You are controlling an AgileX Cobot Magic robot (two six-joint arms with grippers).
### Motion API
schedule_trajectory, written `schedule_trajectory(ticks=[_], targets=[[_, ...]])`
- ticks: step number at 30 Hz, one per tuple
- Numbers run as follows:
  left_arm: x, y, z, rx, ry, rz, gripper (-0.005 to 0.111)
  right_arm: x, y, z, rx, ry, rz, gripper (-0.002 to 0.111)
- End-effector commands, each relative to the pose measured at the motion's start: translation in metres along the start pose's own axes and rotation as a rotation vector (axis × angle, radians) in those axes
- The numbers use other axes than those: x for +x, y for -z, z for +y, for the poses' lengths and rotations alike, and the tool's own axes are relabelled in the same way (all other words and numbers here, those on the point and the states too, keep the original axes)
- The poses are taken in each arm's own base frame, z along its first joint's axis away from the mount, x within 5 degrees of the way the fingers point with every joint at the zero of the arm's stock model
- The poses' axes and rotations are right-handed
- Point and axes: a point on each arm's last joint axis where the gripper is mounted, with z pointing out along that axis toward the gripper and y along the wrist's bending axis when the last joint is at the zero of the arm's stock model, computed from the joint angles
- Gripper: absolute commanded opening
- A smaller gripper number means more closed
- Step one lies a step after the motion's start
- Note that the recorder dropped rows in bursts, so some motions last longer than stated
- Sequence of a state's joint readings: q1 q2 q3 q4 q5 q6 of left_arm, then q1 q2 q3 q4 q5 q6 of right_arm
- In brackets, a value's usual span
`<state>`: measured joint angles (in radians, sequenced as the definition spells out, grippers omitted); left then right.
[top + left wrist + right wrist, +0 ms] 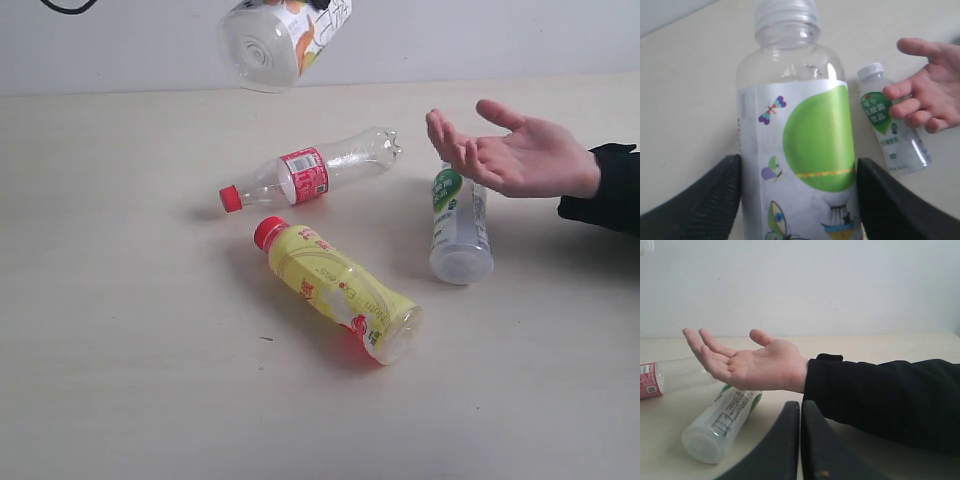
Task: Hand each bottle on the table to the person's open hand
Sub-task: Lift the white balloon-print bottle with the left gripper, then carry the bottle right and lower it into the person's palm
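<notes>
My left gripper (799, 200) is shut on a white bottle with a green balloon label (800, 150), held in the air; it shows at the top of the exterior view (275, 40). On the table (120, 330) lie a yellow-labelled bottle with red cap (340, 290), a clear bottle with red label and cap (310, 175), and a second white bottle with green marks (458, 225), partly under the person's open hand (520, 155). That hand (750, 362) is palm up above the white bottle (722, 425). My right gripper (800, 407) is shut and holds nothing, low beside the person's sleeve.
The person's black sleeve (610, 190) reaches in from the right edge. A pale wall (480, 35) runs behind the table's far edge. Bare table surface lies toward the front and left.
</notes>
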<state>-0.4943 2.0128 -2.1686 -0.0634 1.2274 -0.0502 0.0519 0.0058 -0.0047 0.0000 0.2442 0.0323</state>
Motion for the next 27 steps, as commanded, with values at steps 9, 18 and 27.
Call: schedule_trajectory(ticks=[9, 18, 27], targets=[[0.017, 0.017, -0.093, 0.08, 0.052, -0.008, 0.0, 0.001, 0.0, 0.0, 0.005, 0.004, -0.008, 0.002], [0.024, 0.002, -0.155, 0.186, 0.139, -0.076, 0.0, 0.001, 0.0, 0.0, 0.005, 0.004, -0.008, 0.002], [0.024, -0.055, -0.177, 0.223, 0.266, -0.125, 0.0, 0.001, 0.0, 0.0, 0.005, 0.002, -0.008, 0.002]])
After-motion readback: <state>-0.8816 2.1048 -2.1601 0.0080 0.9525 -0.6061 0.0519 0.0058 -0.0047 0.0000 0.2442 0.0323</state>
